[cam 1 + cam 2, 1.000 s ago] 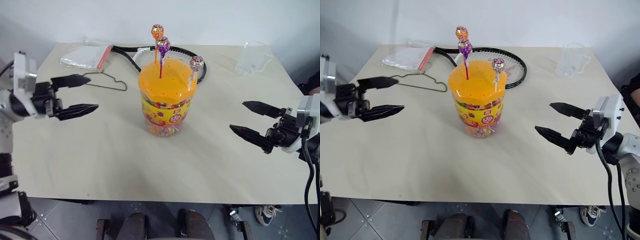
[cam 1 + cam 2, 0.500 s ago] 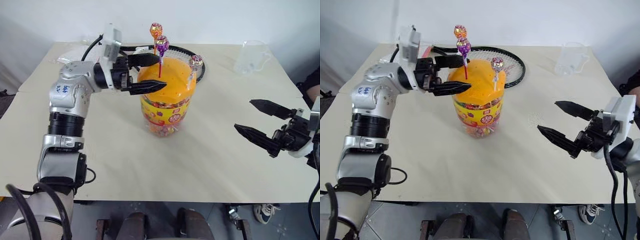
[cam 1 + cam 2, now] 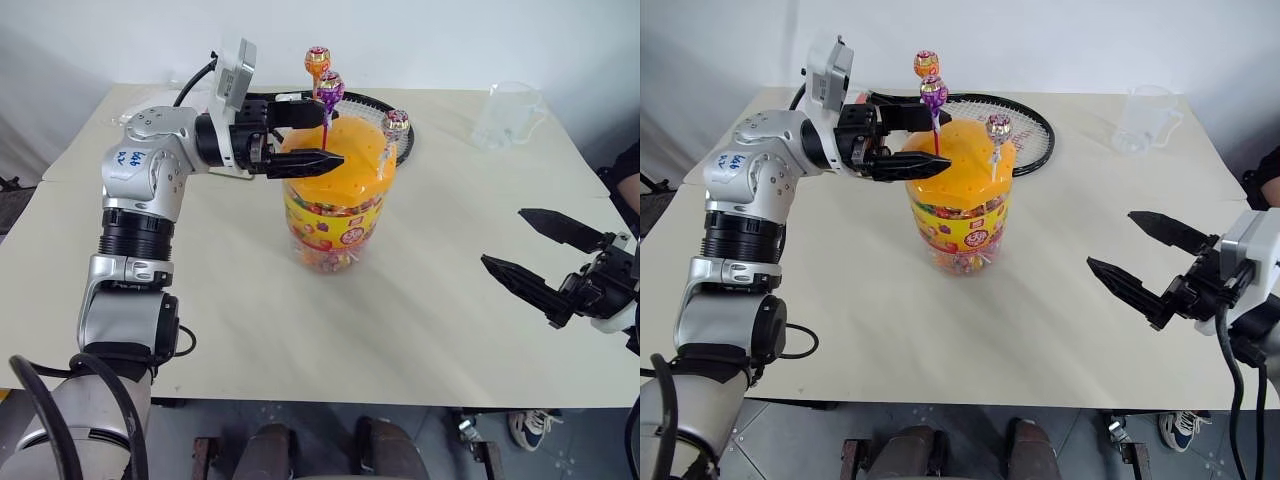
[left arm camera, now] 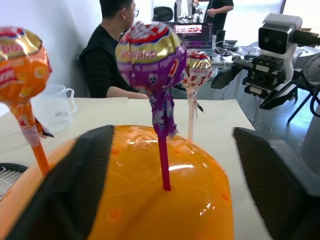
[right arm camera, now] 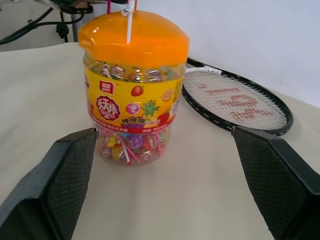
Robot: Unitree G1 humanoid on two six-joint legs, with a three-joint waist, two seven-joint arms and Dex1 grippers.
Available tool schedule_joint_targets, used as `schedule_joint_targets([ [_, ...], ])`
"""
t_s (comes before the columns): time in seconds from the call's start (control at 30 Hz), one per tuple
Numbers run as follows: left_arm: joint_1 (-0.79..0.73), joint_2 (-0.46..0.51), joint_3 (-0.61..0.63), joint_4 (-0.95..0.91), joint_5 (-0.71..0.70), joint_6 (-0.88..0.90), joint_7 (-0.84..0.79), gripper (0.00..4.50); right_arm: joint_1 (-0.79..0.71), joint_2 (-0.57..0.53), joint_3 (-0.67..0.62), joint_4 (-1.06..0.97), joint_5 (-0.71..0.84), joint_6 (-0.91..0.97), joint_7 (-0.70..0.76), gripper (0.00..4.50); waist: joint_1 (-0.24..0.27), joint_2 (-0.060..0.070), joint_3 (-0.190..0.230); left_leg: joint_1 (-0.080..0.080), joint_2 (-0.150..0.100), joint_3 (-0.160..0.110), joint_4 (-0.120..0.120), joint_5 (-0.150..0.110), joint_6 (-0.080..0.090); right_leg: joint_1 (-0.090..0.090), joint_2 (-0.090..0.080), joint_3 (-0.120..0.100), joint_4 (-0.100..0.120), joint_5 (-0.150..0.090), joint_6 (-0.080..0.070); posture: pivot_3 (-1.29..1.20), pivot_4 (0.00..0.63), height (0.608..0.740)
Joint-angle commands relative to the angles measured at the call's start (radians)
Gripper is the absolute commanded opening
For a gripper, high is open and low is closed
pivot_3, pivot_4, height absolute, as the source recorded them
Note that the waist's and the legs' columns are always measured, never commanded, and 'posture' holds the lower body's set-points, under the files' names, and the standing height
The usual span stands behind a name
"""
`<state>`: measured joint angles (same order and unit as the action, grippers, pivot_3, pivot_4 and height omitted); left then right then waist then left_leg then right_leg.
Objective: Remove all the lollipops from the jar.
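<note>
Beige and wide, the surface [image 3: 200, 320] leaves much open room on all sides of the clear plastic jar with the domed orange lid [image 3: 335, 190], which stands near the middle; its far and near edges are well apart from the jar. Behind the jar lies a black racket [image 3: 1025, 125], and a clear pitcher [image 3: 508, 115] stands at the far right corner.

Three lollipops stand in the lid: orange [image 3: 317, 60], purple [image 3: 328, 88] and pale pink-silver [image 3: 396, 123].

The left gripper [image 3: 315, 135] reaches level over the lid, its fingers partly open around the purple lollipop's red stick [image 4: 163, 165], holding nothing yet. The right gripper [image 3: 535, 260] waits wide open and empty, well apart.

I judge the risks so: the lower finger touches or nearly touches the lid and may push the light jar over; the closing fingers may also catch the orange lollipop just beside.
</note>
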<state>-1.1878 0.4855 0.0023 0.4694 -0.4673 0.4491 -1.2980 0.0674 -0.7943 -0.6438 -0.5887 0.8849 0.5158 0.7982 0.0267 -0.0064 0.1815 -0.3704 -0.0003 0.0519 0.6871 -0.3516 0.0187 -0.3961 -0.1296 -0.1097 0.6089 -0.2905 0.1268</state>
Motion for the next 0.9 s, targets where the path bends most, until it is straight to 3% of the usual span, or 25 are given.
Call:
schedule_joint_targets([
  [0.03,-0.011,0.024,0.019,-0.067,-0.024,0.017,-0.029,2.7,0.008,0.003,-0.043,-0.027,0.011,-0.03,-0.006,4.5,0.0,0.0,0.0,0.0,0.0,0.0,0.0,0.0,0.0,0.0,0.0,0.0,0.0,0.0,0.0,0.0,0.15,0.74],
  [0.33,-0.021,0.024,0.034,-0.131,-0.046,0.084,-0.008,0.02,-0.01,-0.028,-0.04,0.002,0.019,-0.037,0.03,4.5,0.0,0.0,0.0,0.0,0.0,0.0,0.0,0.0,0.0,0.0,0.0,0.0,0.0,0.0,0.0,0.0,0.15,0.74],
  [0.7,-0.144,-0.006,0.082,-0.017,-0.011,0.027,0.113,0.02,-0.082,-0.104,-0.034,0.039,0.087,-0.013,0.109,4.5,0.0,0.0,0.0,-0.001,0.0,-0.003,0.004,0.0,0.001,0.001,0.0,0.0,0.001,0.001,0.001,0.0,0.15,0.74],
  [0.9,-0.188,0.059,0.09,-0.015,0.025,0.068,0.206,0.02,-0.139,-0.146,-0.008,0.053,0.134,0.011,0.142,4.5,-0.001,0.0,0.0,-0.001,0.0,-0.004,0.004,0.0,0.001,0.001,0.0,0.0,0.001,0.001,0.001,0.0,0.15,0.74],
])
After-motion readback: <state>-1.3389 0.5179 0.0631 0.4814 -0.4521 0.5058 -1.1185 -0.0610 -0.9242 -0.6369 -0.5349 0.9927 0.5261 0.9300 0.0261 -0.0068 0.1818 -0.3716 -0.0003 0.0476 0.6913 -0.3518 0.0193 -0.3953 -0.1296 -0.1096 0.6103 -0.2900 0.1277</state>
